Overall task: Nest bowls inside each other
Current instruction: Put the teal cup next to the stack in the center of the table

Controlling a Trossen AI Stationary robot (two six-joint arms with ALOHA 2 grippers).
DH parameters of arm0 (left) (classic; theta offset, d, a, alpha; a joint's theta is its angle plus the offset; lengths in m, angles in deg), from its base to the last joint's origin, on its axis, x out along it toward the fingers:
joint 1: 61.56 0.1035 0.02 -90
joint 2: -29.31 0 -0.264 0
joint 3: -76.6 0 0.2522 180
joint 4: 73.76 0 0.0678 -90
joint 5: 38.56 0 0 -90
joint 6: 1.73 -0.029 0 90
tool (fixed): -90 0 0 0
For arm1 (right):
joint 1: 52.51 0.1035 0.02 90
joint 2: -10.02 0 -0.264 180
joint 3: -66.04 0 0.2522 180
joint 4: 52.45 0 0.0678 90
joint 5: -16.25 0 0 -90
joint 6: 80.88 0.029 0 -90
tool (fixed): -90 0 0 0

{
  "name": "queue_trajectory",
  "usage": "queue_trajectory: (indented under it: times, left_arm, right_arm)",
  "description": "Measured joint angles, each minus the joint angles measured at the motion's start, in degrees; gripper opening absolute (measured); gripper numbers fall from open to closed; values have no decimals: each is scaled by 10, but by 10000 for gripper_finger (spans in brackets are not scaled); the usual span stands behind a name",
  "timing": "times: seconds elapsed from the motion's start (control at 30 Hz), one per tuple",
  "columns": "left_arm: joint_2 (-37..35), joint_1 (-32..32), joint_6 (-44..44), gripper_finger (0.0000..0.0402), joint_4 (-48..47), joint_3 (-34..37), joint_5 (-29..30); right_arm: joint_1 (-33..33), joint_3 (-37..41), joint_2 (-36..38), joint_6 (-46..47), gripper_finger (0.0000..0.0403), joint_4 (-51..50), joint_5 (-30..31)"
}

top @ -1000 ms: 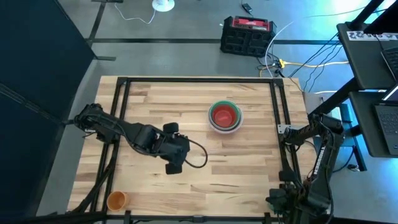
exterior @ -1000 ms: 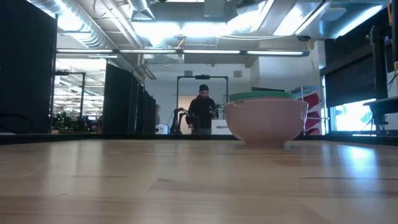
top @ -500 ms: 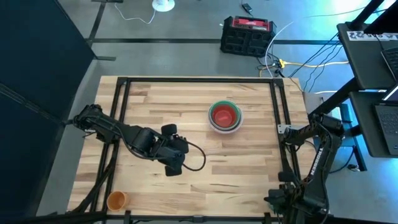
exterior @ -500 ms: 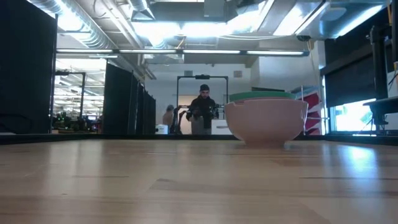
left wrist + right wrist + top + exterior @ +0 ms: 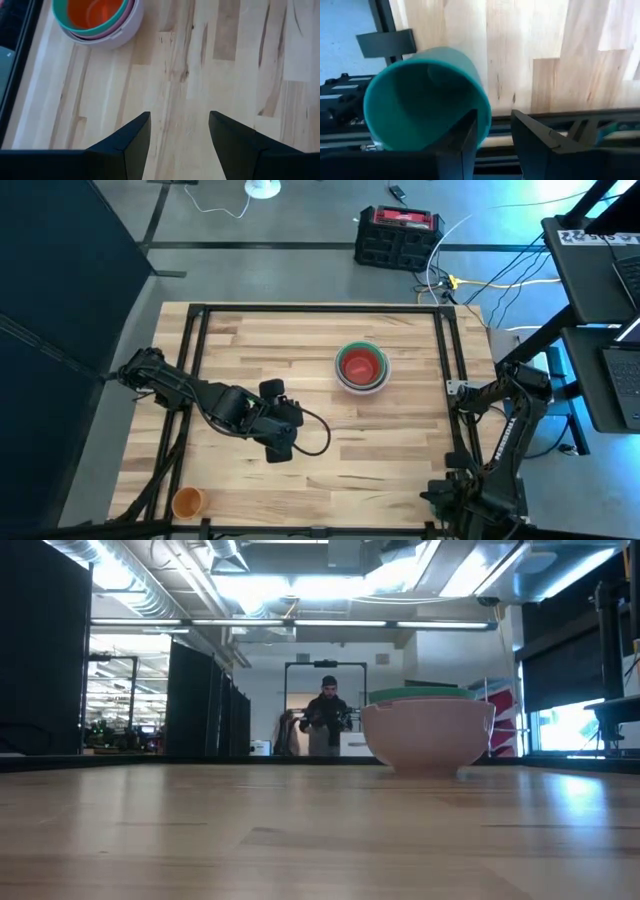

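The bowls (image 5: 361, 367) stand nested in one stack right of the table's middle: red innermost, then green, pink and a pale outer bowl, resting on the wood by the outer bowl's base (image 5: 428, 772). The left wrist view shows the stack (image 5: 97, 20) too. My left gripper (image 5: 180, 135) hovers open over bare wood, left of and nearer than the stack (image 5: 281, 448). My right gripper (image 5: 494, 135) is at the table's near right corner (image 5: 445, 498), part open above a teal cup (image 5: 420, 105). My right gripper holds nothing yet; it is coming down over the teal cup's rim (image 5: 486, 117). The fingers come from above, pointing down. The cup stands below them, mouth up, by the black frame rail at the table's edge.
An orange cup (image 5: 187, 502) stands at the near left corner. A black frame (image 5: 440, 360) runs round the tabletop. Bare wood lies between the left gripper and the bowls. A person (image 5: 327, 718) stands far behind the table.
My right gripper has sunk a little at the near right corner, toward the teal cup. The bowls have kept their place.
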Motion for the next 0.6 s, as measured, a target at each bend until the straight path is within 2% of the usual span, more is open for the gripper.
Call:
queue_trajectory:
  times: [0.6]
  left_arm:
    - [0, -7, -2, 185, 2, 0, 6]
  right_arm:
    - [-12, 9, 0, 2, 101, 19, 19]
